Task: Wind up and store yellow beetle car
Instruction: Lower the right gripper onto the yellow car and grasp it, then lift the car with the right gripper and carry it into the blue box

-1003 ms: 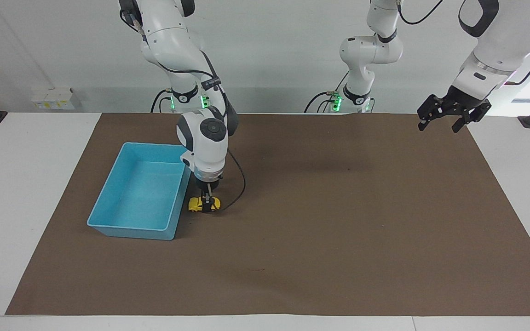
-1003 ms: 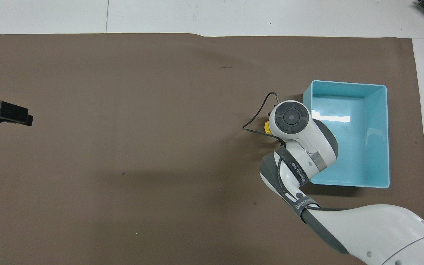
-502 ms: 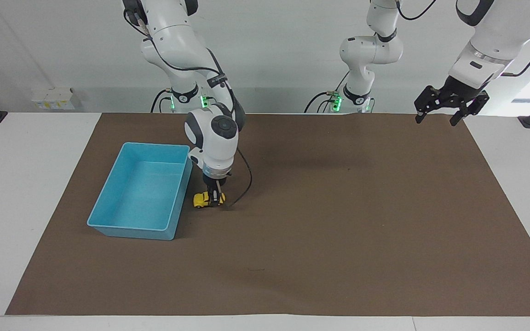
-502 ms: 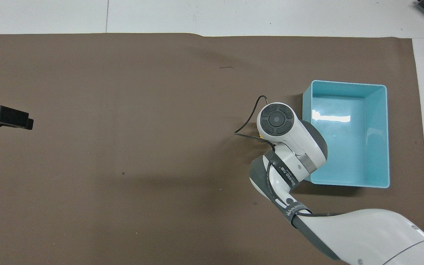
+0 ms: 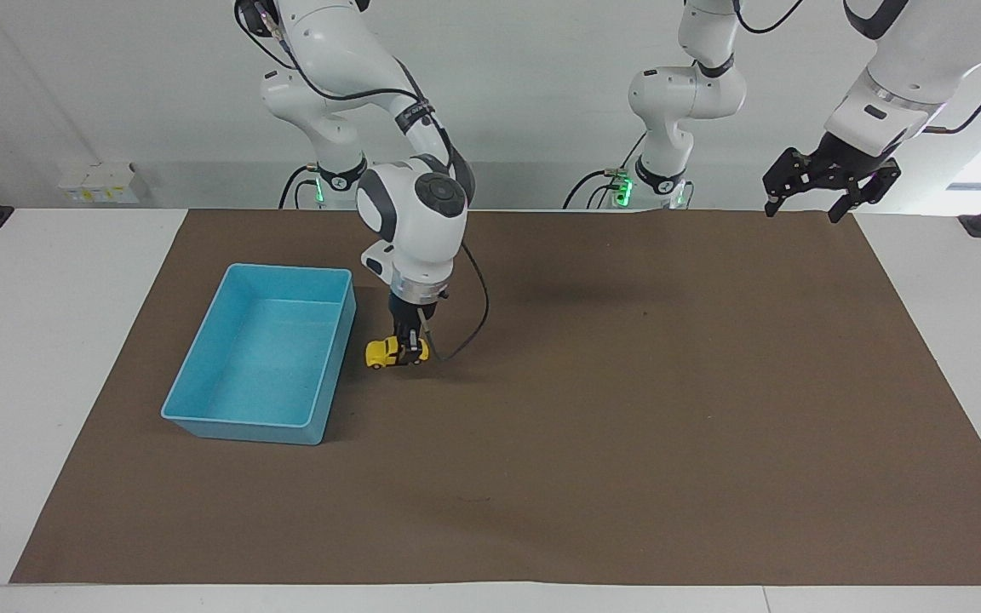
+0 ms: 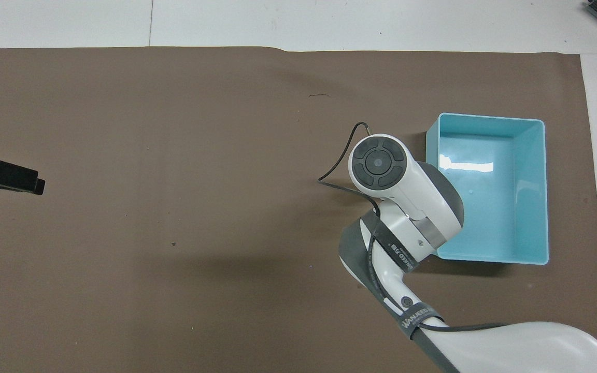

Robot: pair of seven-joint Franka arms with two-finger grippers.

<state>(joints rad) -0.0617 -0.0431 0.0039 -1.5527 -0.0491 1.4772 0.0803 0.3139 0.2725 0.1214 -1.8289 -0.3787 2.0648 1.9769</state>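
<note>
Right gripper [image 5: 410,351] clamped on yellow beetle car [image 5: 390,351], wheels off brown mat [image 5: 627,409] just beside blue bin [image 5: 201,407], bin empty so storing remains; left gripper [image 5: 812,187] waits raised, fingers spread.

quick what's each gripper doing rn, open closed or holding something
Right gripper: closed on the yellow beetle car, beside the blue bin.
Left gripper: open, holding nothing, waiting in the air at its own end of the table.
</note>
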